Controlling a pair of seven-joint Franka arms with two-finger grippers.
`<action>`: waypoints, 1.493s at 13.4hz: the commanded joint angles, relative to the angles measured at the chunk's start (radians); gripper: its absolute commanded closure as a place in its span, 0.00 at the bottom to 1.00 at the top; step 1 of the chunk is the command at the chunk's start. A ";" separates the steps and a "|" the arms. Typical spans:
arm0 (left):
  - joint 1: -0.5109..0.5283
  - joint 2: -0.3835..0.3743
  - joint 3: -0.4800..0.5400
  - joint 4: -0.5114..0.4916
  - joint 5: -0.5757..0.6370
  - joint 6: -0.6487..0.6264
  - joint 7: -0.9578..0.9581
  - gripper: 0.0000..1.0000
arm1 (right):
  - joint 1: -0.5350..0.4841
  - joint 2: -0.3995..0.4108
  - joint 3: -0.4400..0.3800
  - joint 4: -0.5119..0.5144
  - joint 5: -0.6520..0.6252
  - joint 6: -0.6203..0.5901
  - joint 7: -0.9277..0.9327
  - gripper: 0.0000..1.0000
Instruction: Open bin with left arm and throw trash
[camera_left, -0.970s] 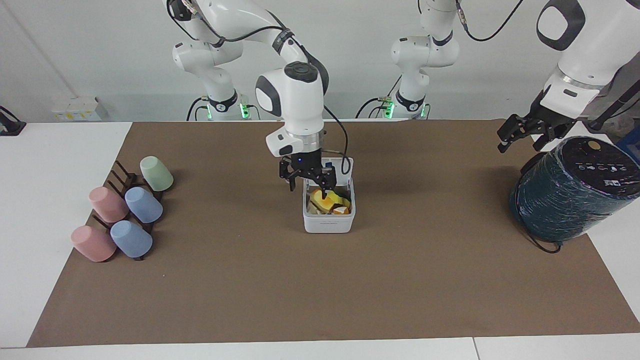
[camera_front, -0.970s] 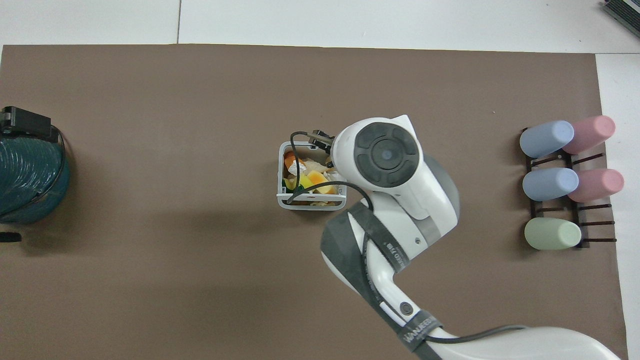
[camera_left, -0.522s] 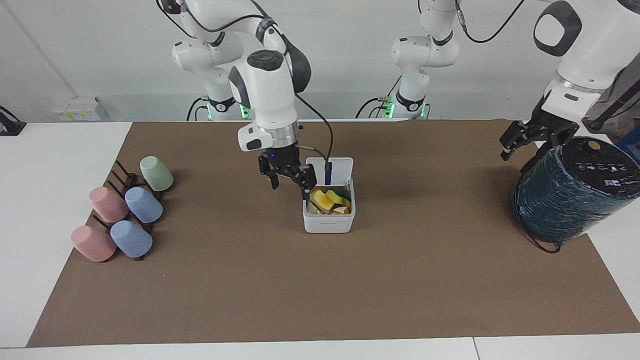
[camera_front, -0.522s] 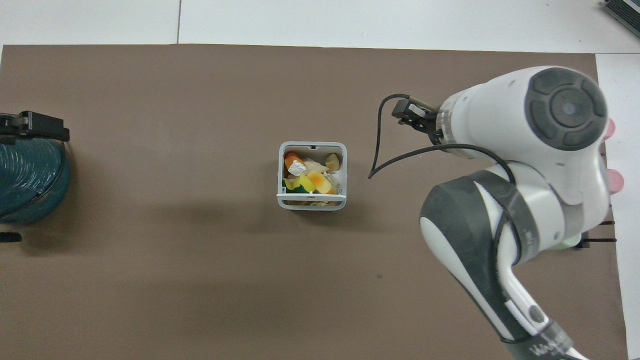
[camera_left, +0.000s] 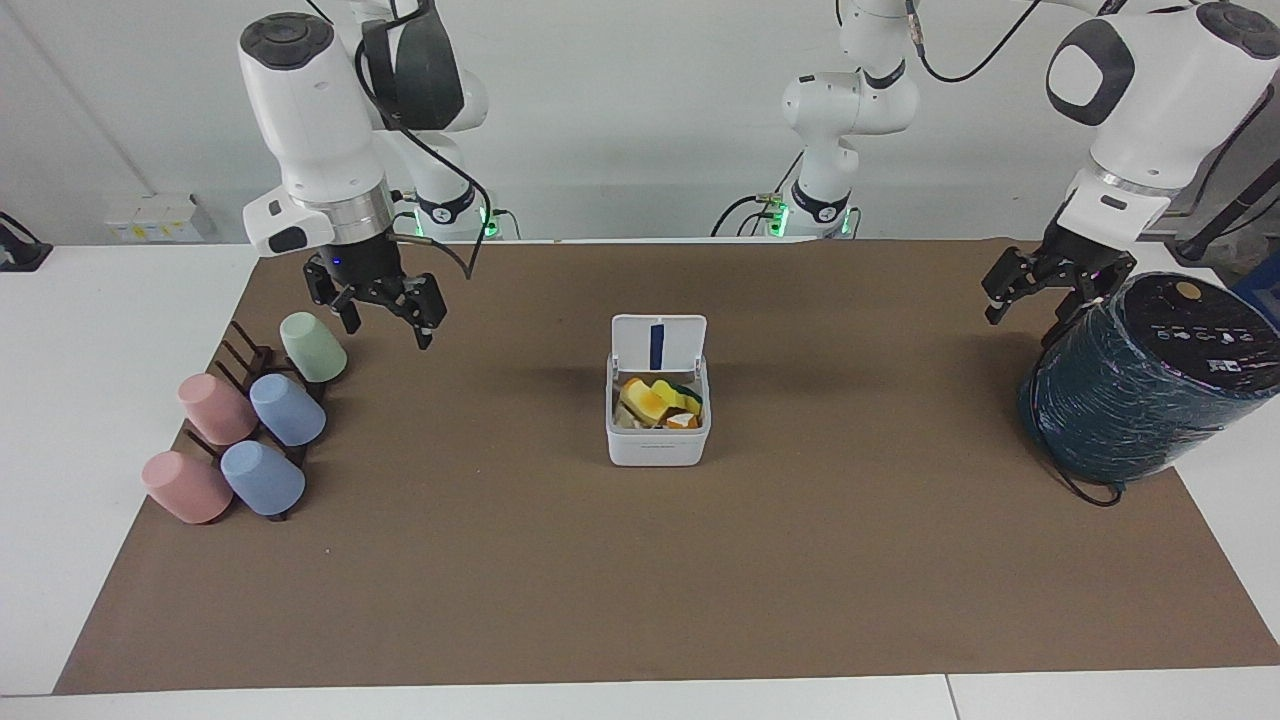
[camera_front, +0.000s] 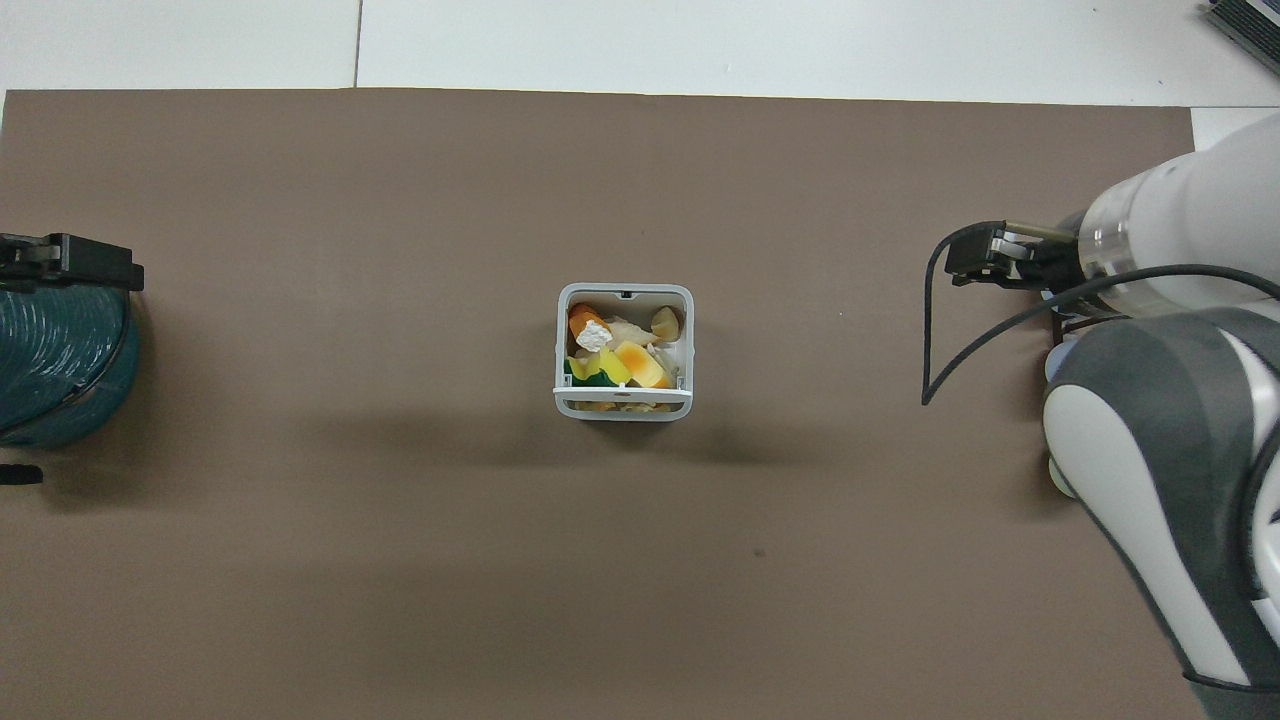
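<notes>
Bin (camera_left: 658, 428), small white square plastic box with rounded corners, mid-bench on brown mat: hinged lid upright on the robots' side, mouth facing up, no long axis. Trash (camera_left: 660, 403), pale yellow, orange and green-yellow soft pieces, inside. Throwing judged done; next move would be closing the lid or parking. Right gripper (camera_left: 385, 309) over mat beside pastel cups (camera_left: 250, 430), spread apart, holding nothing. Left gripper (camera_left: 1040, 283), waiting beside dark teal wrapped cylinder (camera_left: 1150, 385), parted, nothing held.

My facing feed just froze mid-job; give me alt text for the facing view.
The white bin stands mid-table, lid up, with yellow and orange trash inside. The right gripper, open and empty, hangs near the green cup; the left gripper, open, hangs beside the dark teal cylinder.
</notes>
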 joint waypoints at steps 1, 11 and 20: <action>-0.011 -0.012 0.003 -0.028 0.055 0.022 0.010 0.00 | -0.091 -0.056 0.007 -0.017 0.075 -0.090 -0.163 0.00; -0.020 0.042 -0.006 0.075 0.054 -0.043 0.005 0.00 | -0.122 -0.092 0.005 -0.029 0.074 -0.181 -0.258 0.00; -0.009 0.036 0.003 0.056 0.055 -0.018 0.013 0.00 | 0.030 -0.107 -0.158 -0.010 0.072 -0.217 -0.248 0.00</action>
